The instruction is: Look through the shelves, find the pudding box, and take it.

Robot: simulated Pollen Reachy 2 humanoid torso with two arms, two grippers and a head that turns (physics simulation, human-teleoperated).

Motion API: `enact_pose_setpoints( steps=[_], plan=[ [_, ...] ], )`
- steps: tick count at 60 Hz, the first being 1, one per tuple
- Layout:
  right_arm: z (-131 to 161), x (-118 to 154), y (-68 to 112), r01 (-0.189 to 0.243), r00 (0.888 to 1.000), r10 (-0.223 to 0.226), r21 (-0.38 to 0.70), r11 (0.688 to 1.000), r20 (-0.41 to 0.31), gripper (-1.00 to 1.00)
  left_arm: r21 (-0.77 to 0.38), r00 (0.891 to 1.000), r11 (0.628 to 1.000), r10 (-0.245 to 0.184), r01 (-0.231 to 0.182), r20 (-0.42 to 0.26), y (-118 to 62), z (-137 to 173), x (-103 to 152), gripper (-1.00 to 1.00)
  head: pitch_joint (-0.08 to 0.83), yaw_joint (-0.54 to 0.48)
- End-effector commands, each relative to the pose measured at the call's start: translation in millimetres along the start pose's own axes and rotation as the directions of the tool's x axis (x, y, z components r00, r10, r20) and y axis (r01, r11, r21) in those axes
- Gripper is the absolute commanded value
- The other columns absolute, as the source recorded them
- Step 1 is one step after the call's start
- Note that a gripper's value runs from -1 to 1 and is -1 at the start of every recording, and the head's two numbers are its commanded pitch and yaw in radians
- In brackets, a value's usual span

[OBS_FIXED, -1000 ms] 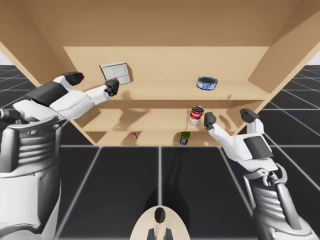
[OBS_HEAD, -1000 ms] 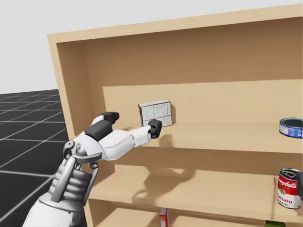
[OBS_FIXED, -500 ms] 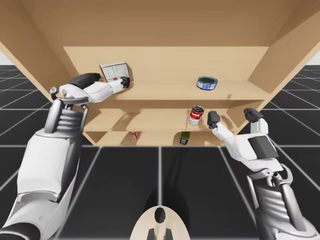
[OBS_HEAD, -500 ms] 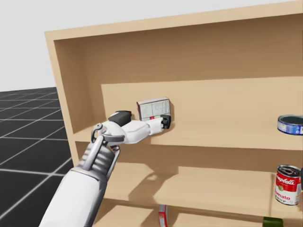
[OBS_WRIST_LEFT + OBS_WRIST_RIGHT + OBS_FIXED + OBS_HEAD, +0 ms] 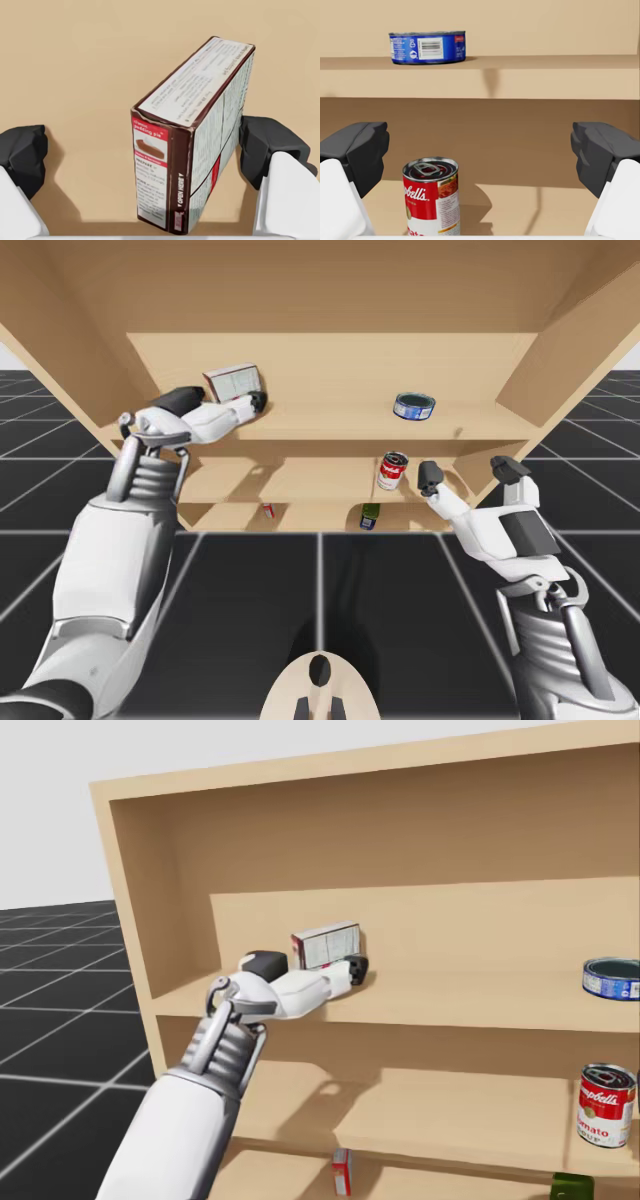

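Up close, pudding box (image 5: 200,130) between left fingers (image 5: 22,155), gap beside one

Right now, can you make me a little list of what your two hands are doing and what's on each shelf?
left fingers: open, either side of the pudding box
right fingers: open, facing the red-and-white can
top shelf: pudding box, flat blue can
middle shelf: red-and-white can
bottom shelf: small red box, dark green thing
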Motion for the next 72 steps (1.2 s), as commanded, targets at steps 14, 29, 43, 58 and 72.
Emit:
enact_pose_setpoints(
  steps=[14, 29, 43, 58, 72],
  plan=[
    [-0.5, 0.4, -0.1, 0.001, 1.000, -0.001, 0.002, 1.000, 0.001, -1.00, -0.073, 0.999, 0.997, -0.029, 0.031, 0.030, -29.6, 8.7, 10.0, 1.00, 0.155, 0.27],
    [-0.1, 1.3, 0.0, 0.003, 1.000, -0.003, 0.001, 1.000, 0.003, -1.00, -0.069, 0.998, 0.997, -0.032, 0.036, 0.061, -29.2, 16.7, 14.8, 1.00, 0.154, 0.27],
    [0.1, 1.8, 0.3, 0.002, 1.000, -0.002, 0.001, 1.000, 0.004, -1.00, -0.055, 0.992, 0.998, -0.035, 0.041, 0.118, -30.1, 31.2, 28.7, 1.00, 0.152, 0.27],
    [0.1, 1.8, 1.0, 0.003, 1.000, -0.003, 0.000, 1.000, 0.003, -1.00, -0.036, 0.986, 0.998, -0.043, 0.049, 0.159, -26.8, 60.7, 32.9, 1.00, 0.156, 0.27],
    [1.2, 2.4, -0.5, 0.028, 1.000, -0.028, 0.012, 1.000, 0.000, -1.00, -0.018, 0.982, 0.998, -0.060, 0.065, 0.179, -22.5, 129.7, 15.6, 1.00, 0.157, 0.27]
  ],
)
